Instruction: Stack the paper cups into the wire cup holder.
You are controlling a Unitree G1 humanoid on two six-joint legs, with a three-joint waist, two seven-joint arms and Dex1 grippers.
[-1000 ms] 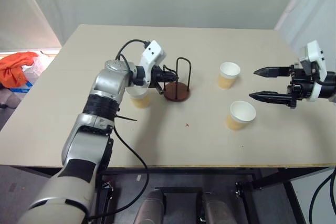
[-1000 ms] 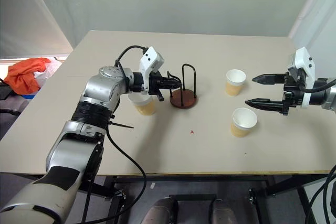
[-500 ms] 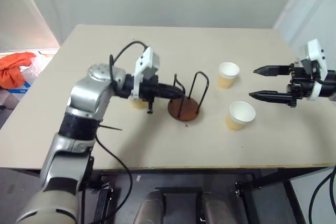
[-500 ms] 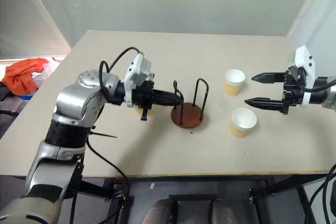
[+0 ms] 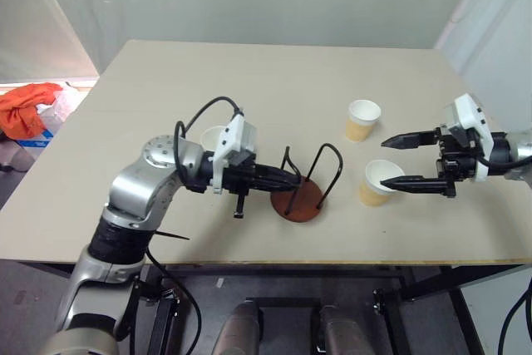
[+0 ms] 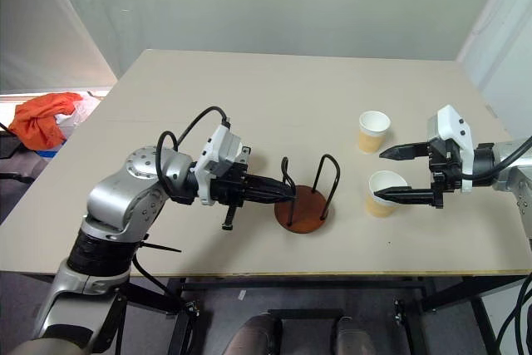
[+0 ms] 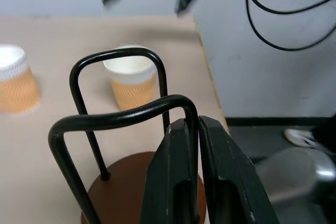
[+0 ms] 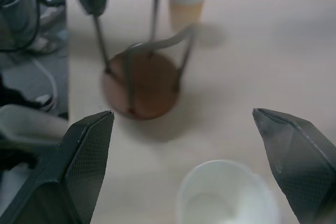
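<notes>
Since the earlier pictures, the wire cup holder (image 6: 304, 199) has been dragged toward the near edge of the table (image 5: 274, 81), and it is now tipped a little. The left gripper (image 6: 287, 191) is pinched tight on one of the black wire loops, as is seen close up in the left wrist view, where the fingers (image 7: 178, 182) are pressed on the wire. The right gripper (image 5: 397, 161) has been brought down and inward, and its fingers are spread wide, still well above the nearest paper cup (image 5: 378, 181), which is not yet held.

The step in hand looks like two jobs at once: the holder is being pulled to a better spot, and the first cup is being reached for. Next, the holder would likely have to be set flat and let go, and the open fingers closed gently on the cup, since thin paper can be crushed.

A second cup (image 5: 362, 119) is stood farther back, well apart from the holder. A third cup (image 5: 213, 137) is partly hidden behind the left arm. No cup is in the holder yet. An orange cloth (image 5: 27, 108) is seen off the table and is not in the way.
</notes>
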